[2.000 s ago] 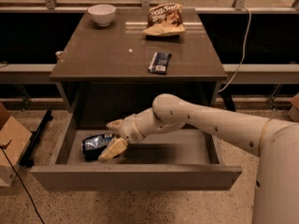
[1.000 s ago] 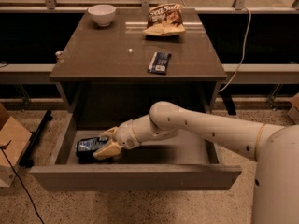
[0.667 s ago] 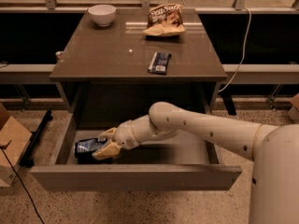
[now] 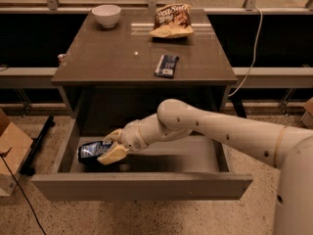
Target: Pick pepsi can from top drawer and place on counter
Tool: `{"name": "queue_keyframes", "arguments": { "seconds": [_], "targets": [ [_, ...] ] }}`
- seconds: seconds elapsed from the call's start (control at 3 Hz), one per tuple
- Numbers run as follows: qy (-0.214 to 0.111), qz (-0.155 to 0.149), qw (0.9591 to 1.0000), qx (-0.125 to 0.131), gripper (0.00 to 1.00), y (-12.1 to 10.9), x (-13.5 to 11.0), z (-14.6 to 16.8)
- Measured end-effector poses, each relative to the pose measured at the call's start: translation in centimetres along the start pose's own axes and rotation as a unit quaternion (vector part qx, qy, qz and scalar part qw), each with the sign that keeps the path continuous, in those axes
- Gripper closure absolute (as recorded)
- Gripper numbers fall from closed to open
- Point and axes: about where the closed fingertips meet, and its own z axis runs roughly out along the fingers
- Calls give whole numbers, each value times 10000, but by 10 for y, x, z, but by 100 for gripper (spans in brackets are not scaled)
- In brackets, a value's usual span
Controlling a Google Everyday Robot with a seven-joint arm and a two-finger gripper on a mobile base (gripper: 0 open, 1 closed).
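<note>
At 8 o'clock in frame, inside the open top drawer (image 4: 142,186), one pepsi can (image 4: 90,151) lies on its side. Its right end is hidden by the gripper (image 4: 112,145), whose two fingers clamp it from 12 and 6. Can label unreadable. On the counter (image 4: 107,58): one white bowl (image 4: 106,14) at 11, one chip bag (image 4: 171,21) at 12 with illegible print, one dark-blue snack packet (image 4: 167,65) near centre. Robot body cut off at 4.

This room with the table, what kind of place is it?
Probably an office snack corner or lab: a counter with a bowl and chip bag, and the robot's gripper down in the open top drawer by the pepsi can.
</note>
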Motion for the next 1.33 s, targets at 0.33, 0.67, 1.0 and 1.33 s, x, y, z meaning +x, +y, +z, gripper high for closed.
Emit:
{"name": "queue_keyframes", "arguments": {
  "seconds": [0.33,0.67,1.0,1.33],
  "targets": [
    [195,-541,9982,179,100,14,-51,-46],
    [315,-1012,9939,288,100,18,-107,-92],
    [382,-1335,9900,230,100,9,-155,-113],
    [455,-1584,9862,134,100,-10,-198,-121]
  ]
}}
